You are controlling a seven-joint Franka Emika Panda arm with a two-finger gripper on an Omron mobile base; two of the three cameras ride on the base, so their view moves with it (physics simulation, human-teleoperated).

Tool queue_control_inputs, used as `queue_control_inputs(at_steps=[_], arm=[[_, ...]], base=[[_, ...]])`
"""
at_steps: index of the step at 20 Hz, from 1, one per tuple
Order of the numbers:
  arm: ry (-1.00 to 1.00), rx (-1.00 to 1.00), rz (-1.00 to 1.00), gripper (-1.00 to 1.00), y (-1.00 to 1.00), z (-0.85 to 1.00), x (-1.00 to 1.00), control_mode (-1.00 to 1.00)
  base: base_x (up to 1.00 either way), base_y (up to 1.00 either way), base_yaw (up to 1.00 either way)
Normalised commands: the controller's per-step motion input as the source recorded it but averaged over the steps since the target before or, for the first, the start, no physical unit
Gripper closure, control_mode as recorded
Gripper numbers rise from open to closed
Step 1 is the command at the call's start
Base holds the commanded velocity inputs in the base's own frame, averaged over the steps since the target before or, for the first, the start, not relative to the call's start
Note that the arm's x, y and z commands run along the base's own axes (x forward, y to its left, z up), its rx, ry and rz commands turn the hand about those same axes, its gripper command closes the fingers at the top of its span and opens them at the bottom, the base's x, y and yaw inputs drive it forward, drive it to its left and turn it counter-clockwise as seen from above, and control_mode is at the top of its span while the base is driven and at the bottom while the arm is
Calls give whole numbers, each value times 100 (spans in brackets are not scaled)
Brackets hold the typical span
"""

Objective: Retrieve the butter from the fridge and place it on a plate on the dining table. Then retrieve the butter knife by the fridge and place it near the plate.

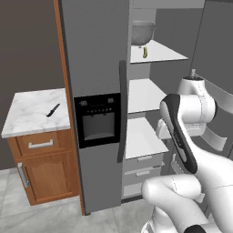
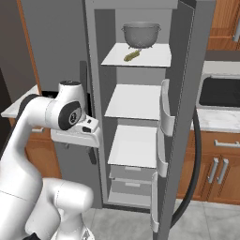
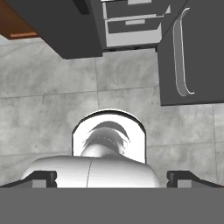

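Observation:
The fridge (image 1: 95,54) has its left door shut and its right door (image 2: 185,93) swung open. On its top white shelf lies the butter (image 2: 131,56) (image 1: 145,52), a small yellow-olive stick in front of a grey colander (image 2: 140,33). The dark butter knife (image 1: 53,109) rests on the small marble-topped cabinet left of the fridge. My gripper (image 3: 111,178) hangs at middle-shelf height in front of the fridge and points down at the floor. It is open, fingertips (image 3: 43,177) wide apart, with nothing between them. The plate and dining table are out of view.
The open door carries white bins (image 2: 164,117) on its inner side. Lower fridge shelves (image 2: 136,101) are bare, with drawers (image 2: 131,174) beneath. A counter with a dark-fronted appliance (image 2: 220,91) and wooden cabinets stands to the right. Grey tiles (image 3: 52,113) cover the floor.

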Motion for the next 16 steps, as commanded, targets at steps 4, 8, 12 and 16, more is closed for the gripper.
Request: queue_control_inputs(at_steps=[4, 8, 12, 16], arm=[[0, 0, 0, -100, 0, 0, 0, -100], [0, 0, 0, -100, 0, 0, 0, -100], [0, 0, 0, -100, 0, 0, 0, -100], [0, 0, 0, -100, 0, 0, 0, -100]], base=[[0, 0, 0], [0, 0, 0], [0, 0, 0], [0, 0, 0]])
